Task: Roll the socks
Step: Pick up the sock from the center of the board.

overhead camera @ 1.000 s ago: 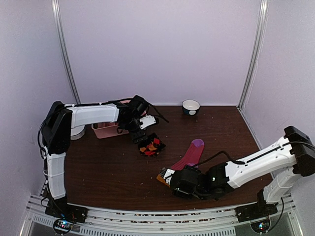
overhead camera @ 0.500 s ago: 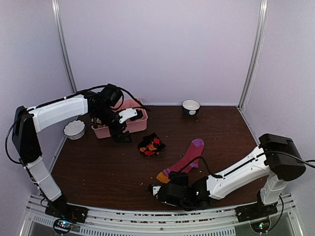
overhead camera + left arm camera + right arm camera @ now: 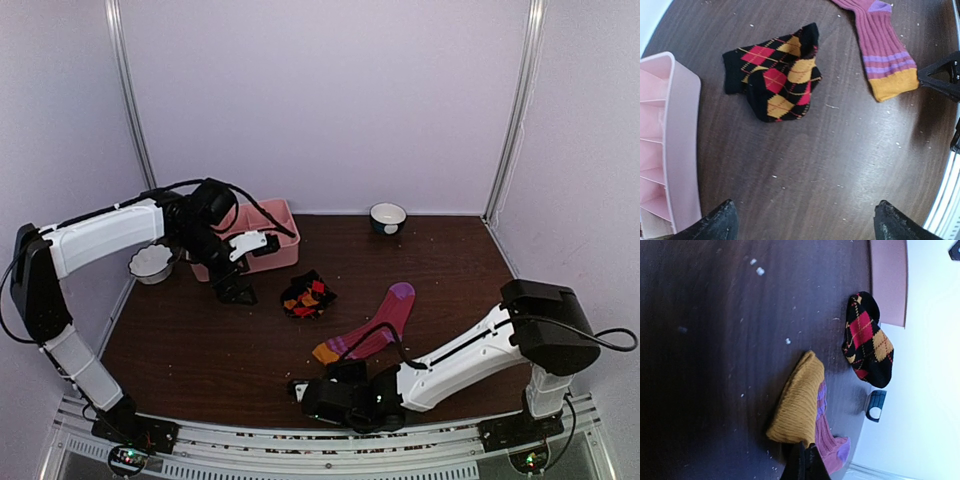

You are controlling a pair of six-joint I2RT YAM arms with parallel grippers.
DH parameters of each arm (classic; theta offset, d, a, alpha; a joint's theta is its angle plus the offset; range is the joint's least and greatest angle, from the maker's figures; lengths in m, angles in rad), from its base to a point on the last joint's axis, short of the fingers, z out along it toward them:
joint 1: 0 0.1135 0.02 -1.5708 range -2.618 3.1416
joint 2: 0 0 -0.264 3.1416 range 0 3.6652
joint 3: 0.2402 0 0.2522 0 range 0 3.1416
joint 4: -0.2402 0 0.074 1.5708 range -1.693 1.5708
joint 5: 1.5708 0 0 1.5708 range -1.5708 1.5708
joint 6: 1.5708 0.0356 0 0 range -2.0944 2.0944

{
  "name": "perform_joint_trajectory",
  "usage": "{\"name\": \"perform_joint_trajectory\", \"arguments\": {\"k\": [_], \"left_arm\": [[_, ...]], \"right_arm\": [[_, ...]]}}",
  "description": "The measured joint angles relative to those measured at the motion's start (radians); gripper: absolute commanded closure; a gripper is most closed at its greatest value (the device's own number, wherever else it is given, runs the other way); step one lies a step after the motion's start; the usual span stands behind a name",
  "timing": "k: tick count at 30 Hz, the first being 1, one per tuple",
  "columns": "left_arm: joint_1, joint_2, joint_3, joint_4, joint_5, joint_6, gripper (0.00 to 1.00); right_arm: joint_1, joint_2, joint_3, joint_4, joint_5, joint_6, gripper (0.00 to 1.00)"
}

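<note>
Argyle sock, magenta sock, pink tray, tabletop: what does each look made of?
Argyle sock: soft knit fabric, matte; it slumps in folds and the diamonds look knitted in.
Magenta sock: ribbed knit, matte; lengthwise ribs show, with a mustard cuff band.
Pink tray: probably moulded plastic; smooth, thin stiff dividers.
Table: dark wood or wood-look laminate; grain streaks, slight sheen.

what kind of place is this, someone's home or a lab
Most likely a robot lab test cell, not a home: a left arm and right arm mounted on a metal rail, plain panel walls boxing in the table, and staged socks: an argyle sock and a pink sock.
</note>
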Motion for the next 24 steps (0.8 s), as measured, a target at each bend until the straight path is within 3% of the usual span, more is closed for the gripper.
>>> {"name": "perform_joint_trajectory", "arguments": {"k": [5, 13, 19, 24], "left_arm": [[-0.016, -0.014, -0.085, 0.012, 0.037, 0.011, 0.02], [-0.159, -0.014, -0.196, 0.043, 0.071, 0.046, 0.02], [-0.201, -0.014, -0.248, 0.154, 0.146, 0.065, 0.02], [-0.201, -0.016, -0.303, 0.265, 0.200, 0.066, 0.02]], "right_arm": [[0.001, -0.013, 0.060, -0.063, -0.092, 0.200, 1.00], [0.011, -0.143, -0.059, -0.044, -0.293, 0.593, 1.00], [0.013, -0.159, -0.096, -0.036, -0.353, 0.734, 1.00], [0.012, -0.195, -0.135, -0.027, -0.301, 0.778, 0.76]]}}
